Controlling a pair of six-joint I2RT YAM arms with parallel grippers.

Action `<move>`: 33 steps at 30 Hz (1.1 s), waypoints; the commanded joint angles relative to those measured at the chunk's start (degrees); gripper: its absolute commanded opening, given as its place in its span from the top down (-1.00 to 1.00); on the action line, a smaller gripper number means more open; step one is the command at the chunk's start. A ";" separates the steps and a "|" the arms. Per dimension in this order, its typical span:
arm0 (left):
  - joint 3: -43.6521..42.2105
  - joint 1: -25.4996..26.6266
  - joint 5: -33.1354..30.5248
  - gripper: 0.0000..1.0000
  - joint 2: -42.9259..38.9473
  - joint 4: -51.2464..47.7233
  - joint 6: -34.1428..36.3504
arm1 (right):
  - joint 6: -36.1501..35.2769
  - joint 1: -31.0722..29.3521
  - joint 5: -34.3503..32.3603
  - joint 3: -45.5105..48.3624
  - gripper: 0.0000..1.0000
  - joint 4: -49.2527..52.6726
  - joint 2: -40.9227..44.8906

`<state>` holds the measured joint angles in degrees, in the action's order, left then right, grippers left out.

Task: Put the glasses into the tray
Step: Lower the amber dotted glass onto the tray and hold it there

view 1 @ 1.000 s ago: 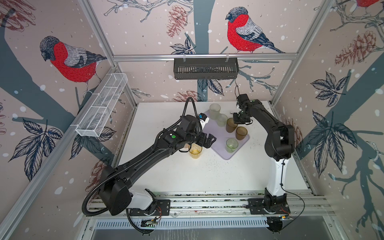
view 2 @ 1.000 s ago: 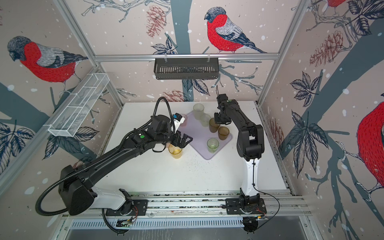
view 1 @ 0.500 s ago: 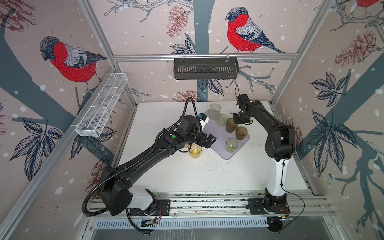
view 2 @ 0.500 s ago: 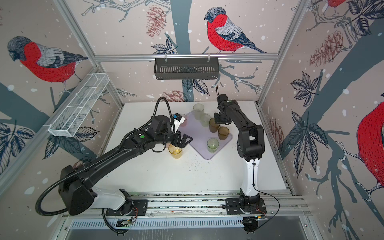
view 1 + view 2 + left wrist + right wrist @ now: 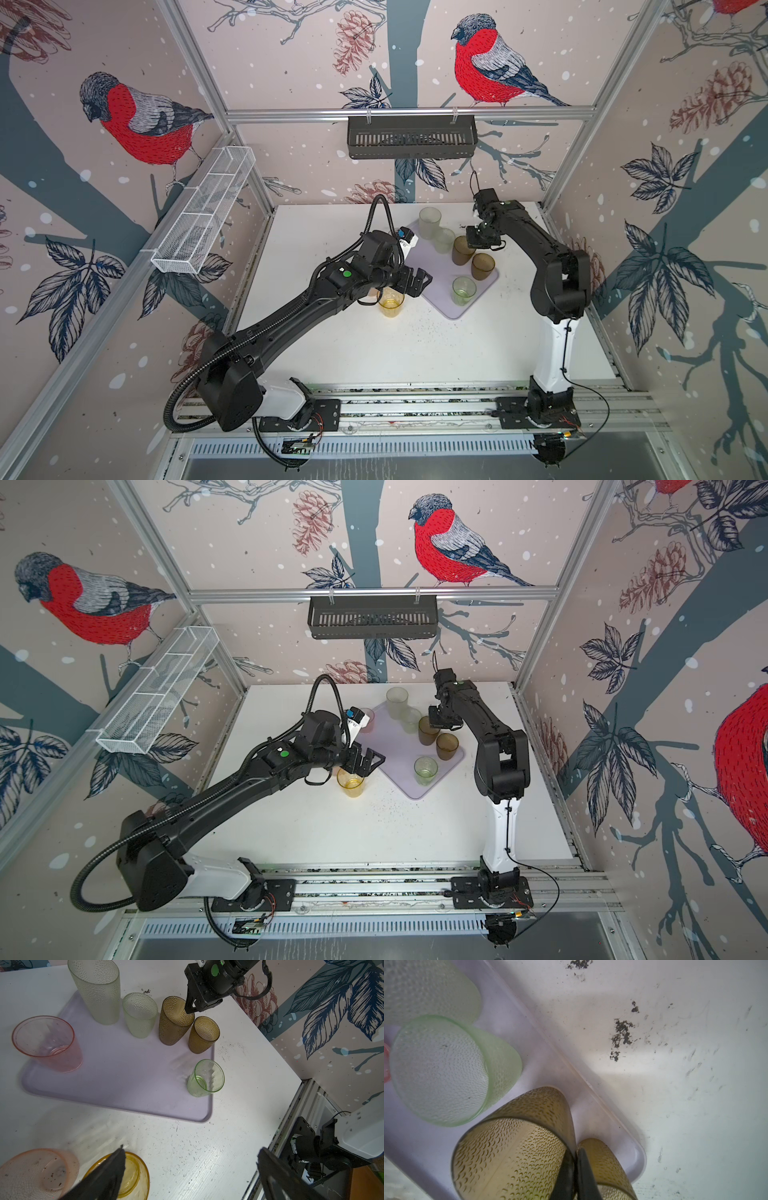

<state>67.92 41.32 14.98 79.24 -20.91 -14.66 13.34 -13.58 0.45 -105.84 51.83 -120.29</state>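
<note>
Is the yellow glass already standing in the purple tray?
No, in the left wrist view the yellow glass stands on the white table, outside the edge of the tray.

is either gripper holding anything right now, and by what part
The right gripper pinches the taller brown glass by its rim, one finger inside, one outside. The left gripper is open, holding nothing.

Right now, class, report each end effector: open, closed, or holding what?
Left end effector: open, holding nothing, beside the amber glass.
Right end effector: closed on the rim of the taller brown glass.
</note>
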 commanded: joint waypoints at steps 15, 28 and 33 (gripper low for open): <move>-0.19 0.16 0.38 -0.97 -0.44 0.84 0.06 | -0.51 -0.30 -0.53 0.59 0.92 1.29 1.04; -0.46 0.16 0.22 -0.97 -0.67 0.83 0.13 | -0.65 -0.27 -0.82 0.11 0.83 1.51 0.49; -0.40 0.16 0.14 -0.97 -0.54 0.71 0.18 | -0.74 -0.40 -0.71 0.28 0.76 1.48 0.58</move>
<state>67.51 41.32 15.00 78.94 -20.91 -14.68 13.28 -13.85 0.23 -105.34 52.21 -119.68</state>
